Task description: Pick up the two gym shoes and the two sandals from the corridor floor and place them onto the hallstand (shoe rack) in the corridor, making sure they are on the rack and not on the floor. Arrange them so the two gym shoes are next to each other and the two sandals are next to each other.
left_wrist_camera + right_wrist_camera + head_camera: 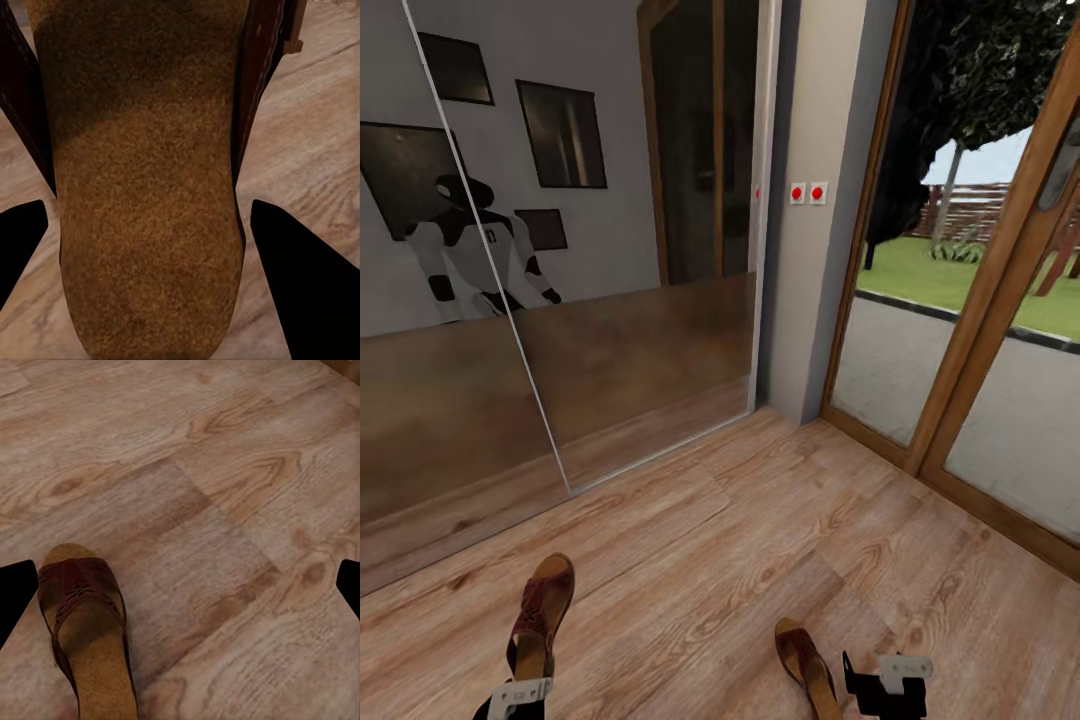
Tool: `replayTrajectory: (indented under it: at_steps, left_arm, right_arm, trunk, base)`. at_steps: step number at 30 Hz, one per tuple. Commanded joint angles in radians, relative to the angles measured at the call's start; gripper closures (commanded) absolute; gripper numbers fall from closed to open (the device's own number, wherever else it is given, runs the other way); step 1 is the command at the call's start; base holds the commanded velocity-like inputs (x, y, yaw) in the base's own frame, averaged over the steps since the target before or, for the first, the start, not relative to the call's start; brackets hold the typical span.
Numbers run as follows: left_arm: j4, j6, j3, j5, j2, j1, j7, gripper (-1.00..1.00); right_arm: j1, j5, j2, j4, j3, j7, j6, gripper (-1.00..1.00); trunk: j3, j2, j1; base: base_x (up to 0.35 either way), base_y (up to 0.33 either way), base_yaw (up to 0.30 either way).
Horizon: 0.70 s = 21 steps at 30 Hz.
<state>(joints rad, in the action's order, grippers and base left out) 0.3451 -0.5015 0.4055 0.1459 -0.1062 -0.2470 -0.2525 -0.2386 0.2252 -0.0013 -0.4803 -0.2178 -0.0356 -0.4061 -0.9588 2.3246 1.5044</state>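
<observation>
Floor (pixel 760 520) — light brown wood-grain planks, running from the near edge up to a mirrored sliding door (pixel 560 250) on the left and glazed wood-framed doors (pixel 960 300) on the right. Between them a grey wall pillar (pixel 815 200) carries two red buttons (pixel 807 192). The mirror reflects a white-and-black robot (pixel 470 250) and dark framed pictures. Through the glass: paving, grass, a tree.

Two sandals lie on the floor, well apart, toes pointing away from the robot. Left sandal (pixel 540 615) sits at the lower left, its heel end just at the left tool (pixel 515 700). In the left wrist view the tan footbed of this sandal (pixel 142 195) lies between the two dark fingers (pixel 307 285) — tool (pixel 150 262) apart, a visible gap on each side, not clamped.

Right sandal (pixel 810 670) lies at the lower middle, just beside the right tool (pixel 885 685), to its left. Right wrist view shows the woven front strap and footbed of that sandal (pixel 86 630) near one finger (pixel 15 596); the right tool (pixel 180 592) is wide apart over bare planks, holding nothing.
</observation>
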Motion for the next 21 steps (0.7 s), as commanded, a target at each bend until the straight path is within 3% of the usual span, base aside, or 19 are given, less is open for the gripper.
replayTrajectory:
  at_steps: [1,6,9,16,17,18,21]
  left_arm:
    - [-0.001,-0.002,0.008,0.01,0.001,-0.003,-0.004,1.0]
    - [0.005,0.01,0.007,0.01,0.004,-0.023,-0.005,1.0]
    - [0.008,0.033,0.007,0.011,0.006,-0.07,-0.006,1.0]
    - [0.014,0.181,0.0,0.014,0.009,-0.199,-0.013,1.0]
    - [0.016,0.216,-0.001,0.015,0.009,-0.228,-0.015,1.0]
    - [0.018,0.289,-0.002,0.016,0.009,-0.292,-0.016,1.0]
    - [0.018,0.333,-0.004,0.019,0.009,-0.332,-0.016,1.0]
  right_arm:
    - [-0.001,0.011,0.0,0.001,-0.003,-0.003,-0.003,-1.0]
    - [-0.002,0.012,0.001,-0.031,0.0,0.0,0.0,-1.0]
    - [-0.002,0.012,0.002,-0.08,0.001,0.001,0.012,-1.0]
    - [-0.002,0.011,0.003,-0.177,0.003,0.005,0.115,-1.0]
    - [-0.002,0.011,0.003,-0.192,0.005,0.007,0.144,-1.0]
    - [-0.002,0.01,0.002,-0.214,0.018,0.022,0.198,-1.0]
    - [-0.002,0.01,0.002,-0.217,0.024,0.035,0.216,-1.0]
  trunk:
    - [-0.001,0.0,0.0]
    - [-0.001,0.0,0.0]
    - [-0.001,0.0,0.0]
    - [-0.001,0.0,0.0]
    - [-0.001,0.0,0.0]
    - [-0.001,0.0,0.0]
    - [-0.001,0.0,0.0]
  base:
    - [0.0,-0.002,0.0]
    - [0.0,0.0,0.0]
    - [0.0,0.0,0.0]
    - [0.0,0.0,0.0]
    - [0.0,0.0,0.0]
    - [0.0,0.0,0.0]
    - [0.0,0.0,0.0]
